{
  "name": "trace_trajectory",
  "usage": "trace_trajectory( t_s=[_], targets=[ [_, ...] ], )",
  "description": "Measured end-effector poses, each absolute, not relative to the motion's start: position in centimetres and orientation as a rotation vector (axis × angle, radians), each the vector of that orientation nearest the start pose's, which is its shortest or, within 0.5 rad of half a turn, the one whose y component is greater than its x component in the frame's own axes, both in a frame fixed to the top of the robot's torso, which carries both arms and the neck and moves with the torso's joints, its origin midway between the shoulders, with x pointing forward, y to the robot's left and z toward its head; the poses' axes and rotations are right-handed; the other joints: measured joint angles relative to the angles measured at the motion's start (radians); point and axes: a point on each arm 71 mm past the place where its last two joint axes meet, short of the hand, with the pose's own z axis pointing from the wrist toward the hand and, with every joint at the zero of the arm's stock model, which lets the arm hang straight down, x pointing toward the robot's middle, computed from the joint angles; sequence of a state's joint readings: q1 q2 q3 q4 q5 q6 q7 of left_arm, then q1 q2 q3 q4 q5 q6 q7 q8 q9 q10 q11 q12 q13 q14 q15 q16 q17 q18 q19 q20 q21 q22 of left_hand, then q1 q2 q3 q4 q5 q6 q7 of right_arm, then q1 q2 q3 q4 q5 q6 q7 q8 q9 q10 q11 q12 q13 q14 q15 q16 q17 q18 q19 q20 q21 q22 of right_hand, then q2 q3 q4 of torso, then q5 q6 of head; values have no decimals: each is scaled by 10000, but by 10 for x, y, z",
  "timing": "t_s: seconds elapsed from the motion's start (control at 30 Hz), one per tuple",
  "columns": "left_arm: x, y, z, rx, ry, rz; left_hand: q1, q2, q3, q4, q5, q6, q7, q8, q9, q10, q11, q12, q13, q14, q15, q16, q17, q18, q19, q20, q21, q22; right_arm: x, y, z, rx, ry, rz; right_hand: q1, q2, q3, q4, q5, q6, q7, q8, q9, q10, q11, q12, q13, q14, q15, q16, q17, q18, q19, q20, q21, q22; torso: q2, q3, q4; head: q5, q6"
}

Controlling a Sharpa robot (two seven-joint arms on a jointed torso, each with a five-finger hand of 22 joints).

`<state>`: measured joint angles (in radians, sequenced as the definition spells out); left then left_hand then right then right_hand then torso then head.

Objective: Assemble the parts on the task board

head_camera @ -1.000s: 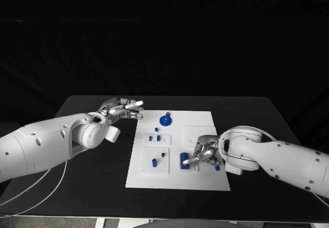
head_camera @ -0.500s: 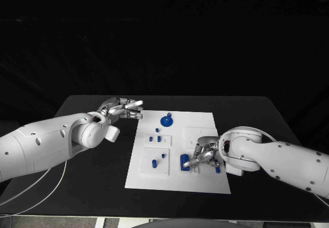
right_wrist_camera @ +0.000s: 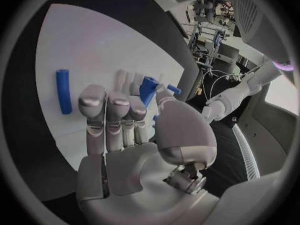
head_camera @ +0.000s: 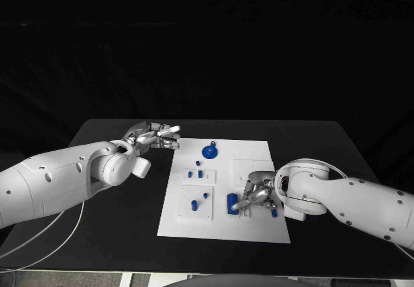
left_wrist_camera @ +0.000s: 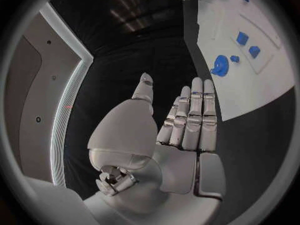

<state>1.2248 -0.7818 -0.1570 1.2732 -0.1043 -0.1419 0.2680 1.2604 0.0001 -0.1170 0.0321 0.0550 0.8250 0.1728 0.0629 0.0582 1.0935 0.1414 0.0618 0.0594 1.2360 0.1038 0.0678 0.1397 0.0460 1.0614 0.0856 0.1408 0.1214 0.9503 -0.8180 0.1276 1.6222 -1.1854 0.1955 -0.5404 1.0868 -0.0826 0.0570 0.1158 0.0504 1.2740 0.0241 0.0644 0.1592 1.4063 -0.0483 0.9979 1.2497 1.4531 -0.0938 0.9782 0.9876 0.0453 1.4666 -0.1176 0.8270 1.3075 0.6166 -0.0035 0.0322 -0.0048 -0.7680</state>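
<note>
The right hand pinched a small blue block at the white plastic task board's five o'clock; seating demanded vertical alignment. The left hand, fingers spread, held nothing.

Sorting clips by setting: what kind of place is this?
Probably a robotics lab test bench: a black table carrying a white task board with small blue parts, worked by two robot hands, and equipment racks in the right wrist view.
</note>
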Motion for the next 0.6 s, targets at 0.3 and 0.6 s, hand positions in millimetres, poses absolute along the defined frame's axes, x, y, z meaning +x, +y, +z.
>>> trace_trajectory(
  t_s=[0.3,0.6],
  targets=[
    [517,248,-228,-10655,16664,-13498,0,0,0,0,0,0,0,0,0,0,0,0,0,0,0,0,-1,-1,0,0,0,1,422,-174,-271,928,24333,5299,86,-202,14,375,0,-1,0,-6,13,0,0,12,1,-1,1,17,-10,-1,0,0,39,0,0,3,0,-3,-1],
    [517,248,-228,-10658,16668,-13493,0,0,0,0,0,0,0,0,1,0,0,0,0,0,0,0,4,0,0,0,0,-39,422,-170,-265,1066,24009,5605,245,-361,26,581,0,-715,220,19,-12,88,92,174,73,-12,12,106,17,0,0,0,173,-1,1,2,6,5,5]
  ],
)
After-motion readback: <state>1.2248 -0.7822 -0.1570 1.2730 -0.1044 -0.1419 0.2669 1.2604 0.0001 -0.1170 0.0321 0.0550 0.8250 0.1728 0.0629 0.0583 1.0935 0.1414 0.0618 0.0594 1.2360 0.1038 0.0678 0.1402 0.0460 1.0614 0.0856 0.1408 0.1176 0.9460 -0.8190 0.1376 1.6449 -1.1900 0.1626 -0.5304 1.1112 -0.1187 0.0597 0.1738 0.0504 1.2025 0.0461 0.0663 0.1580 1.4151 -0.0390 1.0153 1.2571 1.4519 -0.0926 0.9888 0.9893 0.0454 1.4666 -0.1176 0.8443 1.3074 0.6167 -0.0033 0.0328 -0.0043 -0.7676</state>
